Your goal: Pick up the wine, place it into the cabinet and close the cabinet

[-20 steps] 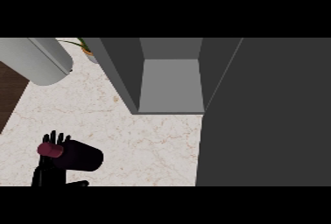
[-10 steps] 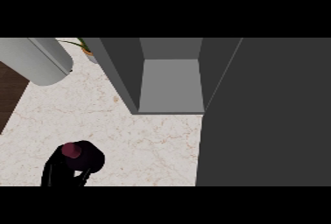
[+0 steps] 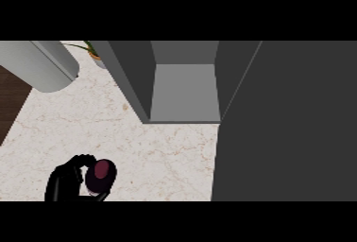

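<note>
Head view: left hand [image 3: 66, 182] at the bench's [image 3: 167, 151] near left edge, fingers curled round the wine [image 3: 101, 174], dark bottle seen end-on with its reddish top showing, open cabinet [image 3: 182, 92] at the far side, grey cylinder [image 3: 42, 64] near the far left corner.

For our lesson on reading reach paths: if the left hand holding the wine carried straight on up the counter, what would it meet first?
Probably nothing soon: the left hand with the wine faces bare counter; farther on stands the grey cylinder, though depth is unclear.
</note>
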Controlling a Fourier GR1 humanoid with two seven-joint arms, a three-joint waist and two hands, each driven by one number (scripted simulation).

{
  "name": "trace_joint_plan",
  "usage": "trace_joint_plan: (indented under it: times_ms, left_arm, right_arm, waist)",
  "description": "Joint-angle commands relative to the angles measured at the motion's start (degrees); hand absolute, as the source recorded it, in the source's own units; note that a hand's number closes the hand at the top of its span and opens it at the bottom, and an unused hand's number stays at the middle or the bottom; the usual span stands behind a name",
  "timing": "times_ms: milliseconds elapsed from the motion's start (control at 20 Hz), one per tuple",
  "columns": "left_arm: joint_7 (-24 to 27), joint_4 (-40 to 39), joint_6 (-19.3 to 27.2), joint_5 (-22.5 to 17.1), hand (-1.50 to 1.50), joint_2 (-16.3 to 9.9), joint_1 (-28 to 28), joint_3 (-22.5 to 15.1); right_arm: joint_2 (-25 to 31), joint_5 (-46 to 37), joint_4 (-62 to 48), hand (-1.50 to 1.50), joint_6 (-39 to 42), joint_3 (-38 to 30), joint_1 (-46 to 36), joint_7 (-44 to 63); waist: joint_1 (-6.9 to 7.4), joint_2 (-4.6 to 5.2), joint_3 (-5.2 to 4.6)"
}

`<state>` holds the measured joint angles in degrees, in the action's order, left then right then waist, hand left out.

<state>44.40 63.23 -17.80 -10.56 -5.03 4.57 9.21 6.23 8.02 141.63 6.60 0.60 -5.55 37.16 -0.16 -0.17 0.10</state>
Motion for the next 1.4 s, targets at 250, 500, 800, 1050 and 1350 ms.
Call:
trace_joint_plan:
  times_ms: [250,500,800,1050,1350]
  left_arm:
    - [-3.1,1.2,4.9,3.3,1.50,-3.7,-3.5,1.3]
    - [-6.6,13.5,8.4,4.0,1.50,-1.8,-0.2,-0.8]
    - [-19.4,28.3,5.5,-2.4,1.50,-0.1,2.1,-3.8]
    - [-30.4,39.8,9.4,-2.2,1.50,2.5,2.5,-8.8]
    - [-38.6,43.9,14.3,2.3,1.50,3.4,-2.1,-12.6]
  right_arm:
    - [-0.7,4.8,6.2,-1.50,-0.9,0.0,0.1,3.9]
    - [-0.6,6.2,4.6,-1.50,0.2,-0.7,0.0,3.1]
    - [-2.7,2.8,5.4,-1.50,0.0,2.8,2.8,1.9]
    - [-2.3,3.4,2.8,-1.50,1.0,1.4,1.8,-0.4]
    - [-0.7,8.1,4.7,-1.50,-0.2,-3.2,-0.6,4.1]
  waist:
    - [-0.12,0.10,-0.10]
    - [0.20,0.02,-0.05]
    - [0.27,-0.05,-0.03]
    - [0.33,-0.02,-0.02]
    - [-0.06,0.07,-0.06]
